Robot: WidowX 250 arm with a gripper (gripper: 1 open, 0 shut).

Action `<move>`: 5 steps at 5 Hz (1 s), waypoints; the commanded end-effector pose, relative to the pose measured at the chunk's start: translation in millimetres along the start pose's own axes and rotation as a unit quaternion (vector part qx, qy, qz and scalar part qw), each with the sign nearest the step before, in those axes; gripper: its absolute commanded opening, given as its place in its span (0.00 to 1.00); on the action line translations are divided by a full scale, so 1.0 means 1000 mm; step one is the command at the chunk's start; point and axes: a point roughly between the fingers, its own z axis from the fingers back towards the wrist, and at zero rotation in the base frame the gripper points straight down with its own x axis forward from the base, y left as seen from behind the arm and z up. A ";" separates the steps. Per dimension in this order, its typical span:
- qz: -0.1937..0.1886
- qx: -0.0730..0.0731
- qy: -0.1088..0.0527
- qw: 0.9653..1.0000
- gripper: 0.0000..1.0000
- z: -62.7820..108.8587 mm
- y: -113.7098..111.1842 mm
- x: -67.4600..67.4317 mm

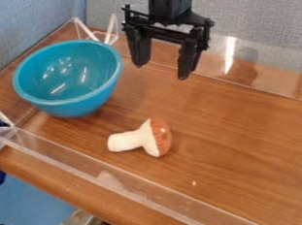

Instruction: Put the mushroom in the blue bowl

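The mushroom (pixel 142 137) lies on its side on the wooden tabletop, cream stem pointing left and reddish-brown cap to the right. The blue bowl (pixel 68 79) stands upright at the left, with nothing visible inside it. My gripper (pixel 163 59) hangs above the table toward the back, pointing down, its two black fingers (pixel 138 49) spread apart with nothing between them. It sits to the right of the bowl and well behind and above the mushroom, touching neither.
Clear acrylic walls (pixel 260 60) border the wooden table (pixel 234 147) at the back, right and front edges. A grey wall stands behind. Dark clutter shows below the table's front edge.
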 end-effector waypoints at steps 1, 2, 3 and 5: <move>0.018 -0.002 0.004 1.000 1.00 -0.013 0.001 -0.009; 0.032 -0.005 0.009 0.999 1.00 -0.038 0.000 -0.022; 0.052 -0.007 0.006 0.999 1.00 -0.063 0.002 -0.024; 0.081 -0.002 0.001 0.997 1.00 -0.101 0.008 -0.022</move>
